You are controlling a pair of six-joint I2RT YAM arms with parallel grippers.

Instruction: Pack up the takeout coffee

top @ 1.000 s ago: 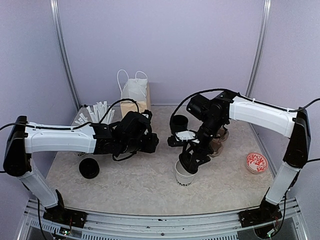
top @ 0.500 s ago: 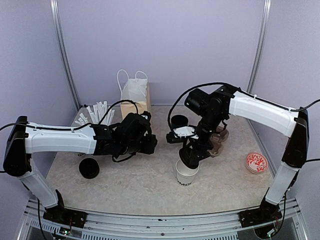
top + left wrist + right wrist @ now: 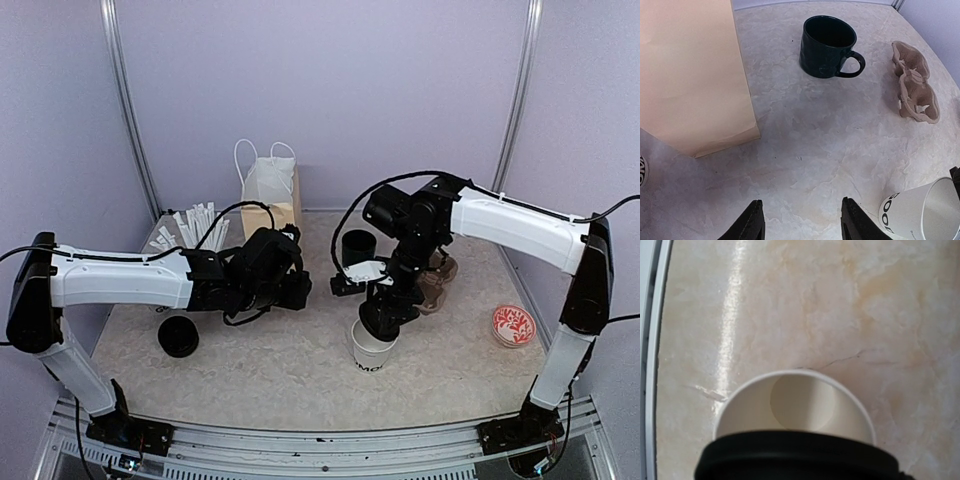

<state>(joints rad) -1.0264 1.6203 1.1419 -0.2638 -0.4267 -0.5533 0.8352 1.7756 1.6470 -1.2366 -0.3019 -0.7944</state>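
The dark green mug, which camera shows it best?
The left wrist view. There the mug stands whole and close, with its handle and open mouth plain to see. The top external view shows it only small and dark, far back on the table. The right wrist view does not show it at all.

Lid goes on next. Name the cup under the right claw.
The white paper cup, open-topped with black lettering, below the right claw and its black lid; the handled dark green mug stands farther back.
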